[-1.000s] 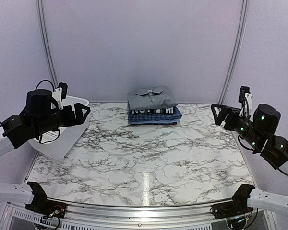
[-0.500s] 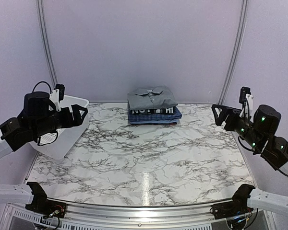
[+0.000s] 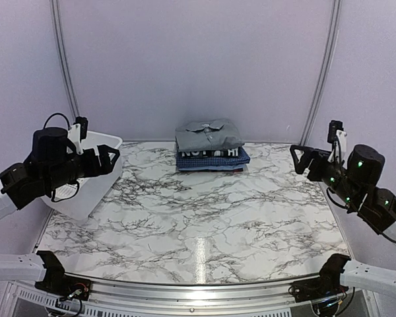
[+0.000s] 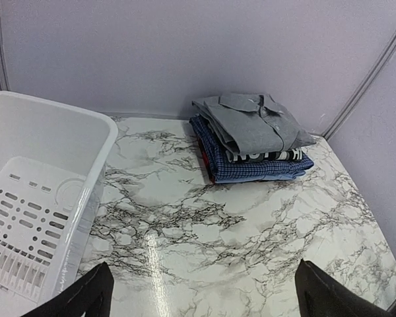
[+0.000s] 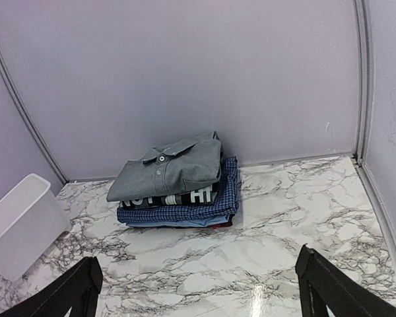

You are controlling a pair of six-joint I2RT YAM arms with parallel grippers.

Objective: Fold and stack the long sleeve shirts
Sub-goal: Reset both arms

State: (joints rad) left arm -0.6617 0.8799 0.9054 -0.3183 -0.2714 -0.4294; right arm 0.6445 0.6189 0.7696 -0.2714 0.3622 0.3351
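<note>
**Top external.** Both arms are running out of frame at the sides, so I am seeing only parts of them.
- The stack (image 3: 209, 148) is sitting at the far middle of the tabletop (image 3: 204, 224), close to the back wall.
- The grey shirt (image 3: 208, 135) is lying on top, folded square with its collar up.
- Under it the black shirt (image 3: 208, 152) is showing only a thin strip of white lettering.
- The blue checked shirt (image 3: 214, 160) is peeking out below that. Any lower layers are too small to sort out here.
- The left end effector (image 3: 114, 158) is hanging over the white tub (image 3: 86, 195) at the left edge, with its jaws spread wide and nothing between them.
- The right end effector (image 3: 297, 160) is hovering over the right edge, equally wide and empty.
- Both are well apart from the stack.

**Left wrist.**
- Only two dark fingertips (image 4: 86, 297) are poking in at the bottom corners, far apart.
- The tub is being cut off by the left and bottom edges, and its slotted floor is showing.
- The grey shirt's collar and button placket are facing up.
- The lettering is mostly covered, so I am not reading it.
- A red sliver (image 4: 202, 160) is showing low on the stack's left side. I cannot tell what garment it belongs to.

**Right wrist.**
- The fingertips are again sitting only in the bottom corners, spread wide.
- The stack is sitting centre frame, with the grey shirt overhanging to the left.
- The white letters are partly hidden under it.
- A paler blue edge and a bit of red are showing at the very bottom.
- Only a corner of the tub is entering at the left.
</note>
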